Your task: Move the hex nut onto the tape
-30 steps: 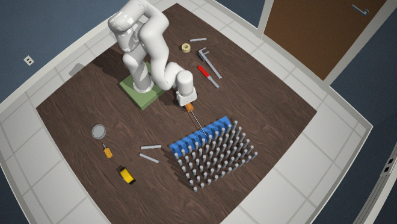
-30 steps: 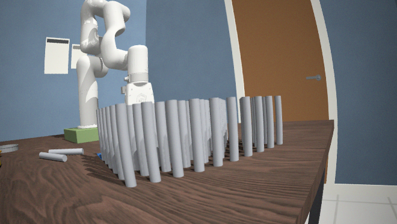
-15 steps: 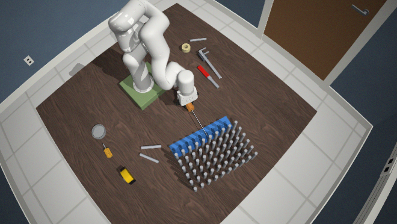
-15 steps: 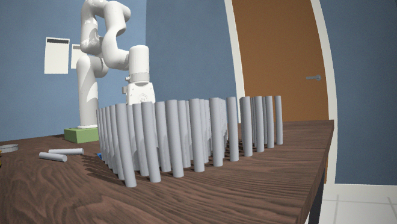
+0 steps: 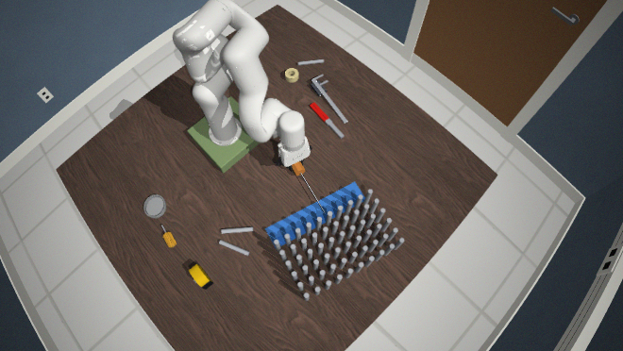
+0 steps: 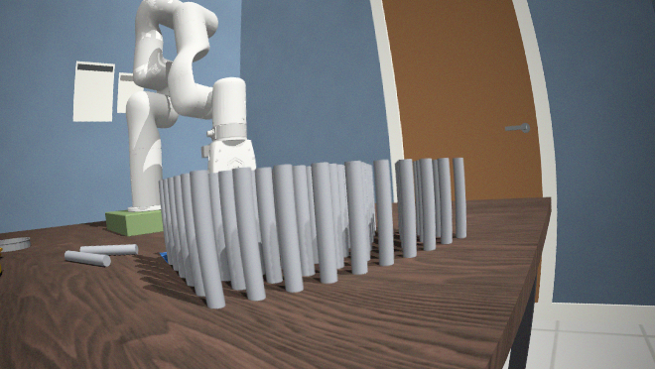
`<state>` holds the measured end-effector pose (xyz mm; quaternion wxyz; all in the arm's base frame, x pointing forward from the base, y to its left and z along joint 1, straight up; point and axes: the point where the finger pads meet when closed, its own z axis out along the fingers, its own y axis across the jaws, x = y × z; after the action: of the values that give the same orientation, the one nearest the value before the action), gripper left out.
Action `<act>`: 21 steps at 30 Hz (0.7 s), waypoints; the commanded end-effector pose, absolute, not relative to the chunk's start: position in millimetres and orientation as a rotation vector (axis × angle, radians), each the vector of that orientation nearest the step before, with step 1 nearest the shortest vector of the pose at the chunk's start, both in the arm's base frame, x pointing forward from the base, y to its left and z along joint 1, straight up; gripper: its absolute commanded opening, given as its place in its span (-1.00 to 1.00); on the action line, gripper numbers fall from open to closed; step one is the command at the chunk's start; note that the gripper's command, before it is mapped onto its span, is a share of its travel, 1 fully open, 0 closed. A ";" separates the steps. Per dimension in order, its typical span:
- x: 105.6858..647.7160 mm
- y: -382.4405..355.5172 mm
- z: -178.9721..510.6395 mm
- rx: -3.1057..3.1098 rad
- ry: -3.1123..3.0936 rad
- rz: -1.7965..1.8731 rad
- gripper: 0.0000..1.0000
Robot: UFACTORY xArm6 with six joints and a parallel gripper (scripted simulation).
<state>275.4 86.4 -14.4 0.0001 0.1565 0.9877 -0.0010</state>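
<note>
My gripper (image 5: 296, 165) is shut on the orange-brown handle of the hook pick (image 5: 298, 169). The pick's thin shaft (image 5: 312, 192) slants down from the handle over the blue strip of tape (image 5: 315, 213), and its tip reaches the first row of the upright grey spacers (image 5: 337, 241). The spacers stand in a dense grid right in front of the tape. I cannot see the hex nut in either view; the spacers hide it. In the low side view the gripper body (image 6: 231, 155) shows behind the spacers (image 6: 308, 218), its fingers hidden, and only a corner of the tape (image 6: 163, 256) shows.
Two loose grey rods (image 5: 236, 238) lie left of the tape. A small orange-handled screwdriver (image 5: 168, 238), a yellow tape measure (image 5: 199, 275) and a grey round dish (image 5: 155, 206) lie at the left. A caliper (image 5: 328, 97), a red-handled tool (image 5: 326, 119) and a tape roll (image 5: 292, 75) lie to the right of the arm's green base (image 5: 222, 142).
</note>
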 end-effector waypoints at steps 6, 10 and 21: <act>276.8 86.9 -20.9 0.491 3.100 -0.001 -1.00; 276.8 86.9 -22.2 0.491 3.100 -0.001 -1.00; 276.8 86.9 -22.3 0.491 3.100 -0.001 0.29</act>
<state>275.7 86.5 -22.9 0.0004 0.1565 0.9877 -0.0008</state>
